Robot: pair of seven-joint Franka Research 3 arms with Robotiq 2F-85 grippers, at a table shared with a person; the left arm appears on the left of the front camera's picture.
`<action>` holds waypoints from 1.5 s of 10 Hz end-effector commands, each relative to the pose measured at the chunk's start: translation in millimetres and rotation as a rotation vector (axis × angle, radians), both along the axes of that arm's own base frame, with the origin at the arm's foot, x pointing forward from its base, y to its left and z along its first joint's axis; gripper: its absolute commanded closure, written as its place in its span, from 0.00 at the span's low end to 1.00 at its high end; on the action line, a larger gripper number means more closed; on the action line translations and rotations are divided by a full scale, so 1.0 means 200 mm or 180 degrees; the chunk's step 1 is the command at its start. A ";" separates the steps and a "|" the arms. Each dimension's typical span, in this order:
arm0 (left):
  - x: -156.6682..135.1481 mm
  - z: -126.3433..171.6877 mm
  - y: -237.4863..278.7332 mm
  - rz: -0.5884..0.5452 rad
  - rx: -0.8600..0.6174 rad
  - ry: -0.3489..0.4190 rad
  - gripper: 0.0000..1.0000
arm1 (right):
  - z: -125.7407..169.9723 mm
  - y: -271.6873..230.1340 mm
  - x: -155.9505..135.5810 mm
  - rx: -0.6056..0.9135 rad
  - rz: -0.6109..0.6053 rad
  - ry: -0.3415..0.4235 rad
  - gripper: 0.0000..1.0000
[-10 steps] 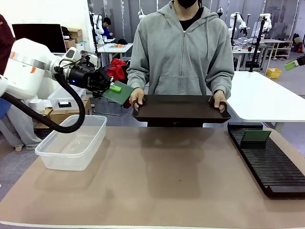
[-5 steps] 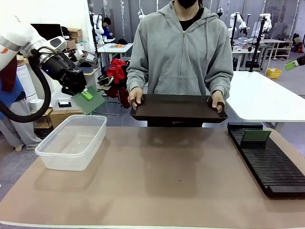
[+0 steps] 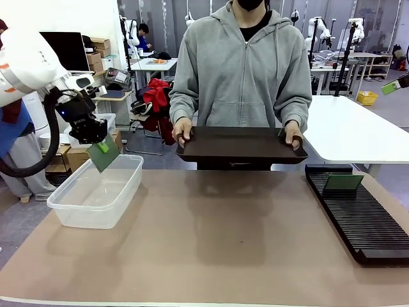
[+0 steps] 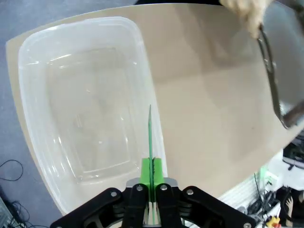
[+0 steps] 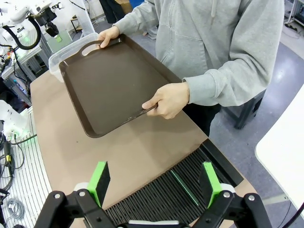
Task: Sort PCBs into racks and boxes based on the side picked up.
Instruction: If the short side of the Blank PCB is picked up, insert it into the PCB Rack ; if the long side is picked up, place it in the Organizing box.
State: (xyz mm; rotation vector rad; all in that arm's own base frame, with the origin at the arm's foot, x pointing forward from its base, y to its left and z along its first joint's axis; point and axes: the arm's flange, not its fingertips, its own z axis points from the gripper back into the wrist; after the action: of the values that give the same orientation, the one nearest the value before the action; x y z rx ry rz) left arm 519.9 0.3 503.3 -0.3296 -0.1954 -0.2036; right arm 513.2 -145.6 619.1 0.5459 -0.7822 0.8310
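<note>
The left gripper's 2 fingers are clamped on a green PCB, held edge-on past their tips above the clear tub's near rim. The right gripper's fingers stand wide apart over the black rack, where a second PCB sits upright in a slot.

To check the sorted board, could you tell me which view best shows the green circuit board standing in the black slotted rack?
The front view: green circuit board shows its flat face, upright in the black slotted rack. The right wrist view shows it edge-on.
</note>
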 end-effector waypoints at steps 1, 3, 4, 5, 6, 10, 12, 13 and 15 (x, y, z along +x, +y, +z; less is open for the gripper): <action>-0.05 -0.09 -0.03 0.0188 -0.0033 -0.0028 0.97 | 0.00 0.01 0.00 0.0044 0.0012 0.0001 0.00; -0.04 -0.23 -0.02 0.0418 -0.0124 -0.0215 0.97 | 0.00 0.01 0.00 0.0044 0.0012 0.0001 0.00; -0.04 -0.28 -0.03 0.0472 -0.0097 -0.0284 0.97 | 0.00 0.01 0.00 0.0044 0.0012 0.0001 0.00; -0.05 -0.33 -0.03 0.0530 -0.0040 -0.0349 0.97 | 0.00 0.01 0.00 0.0044 0.0012 0.0001 0.00; -0.06 -0.38 -0.04 0.0559 -0.0057 -0.0397 0.97 | 0.00 0.01 0.00 0.0044 0.0012 0.0001 0.00; -0.05 -0.61 -0.05 0.0585 -0.0114 -0.0285 0.97 | 0.00 0.01 0.00 0.0044 0.0012 0.0001 0.00; -0.02 -0.68 -0.01 0.0598 -0.0161 -0.0151 0.97 | 0.00 0.01 0.00 0.0044 0.0012 0.0001 0.00; -0.02 -0.72 0.01 0.0614 -0.0150 -0.0094 0.97 | 0.00 0.01 0.00 0.0044 0.0012 0.0001 0.00; 0.00 -0.78 0.03 0.0563 -0.0116 -0.0100 0.97 | 0.00 0.01 0.00 0.0044 0.0012 0.0001 0.00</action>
State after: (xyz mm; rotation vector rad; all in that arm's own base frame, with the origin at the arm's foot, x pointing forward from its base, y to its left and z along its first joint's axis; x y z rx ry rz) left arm 514.0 -0.4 350.3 -0.3182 -0.2382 -0.0035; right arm 513.2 -145.5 619.3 0.5459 -0.7823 0.8314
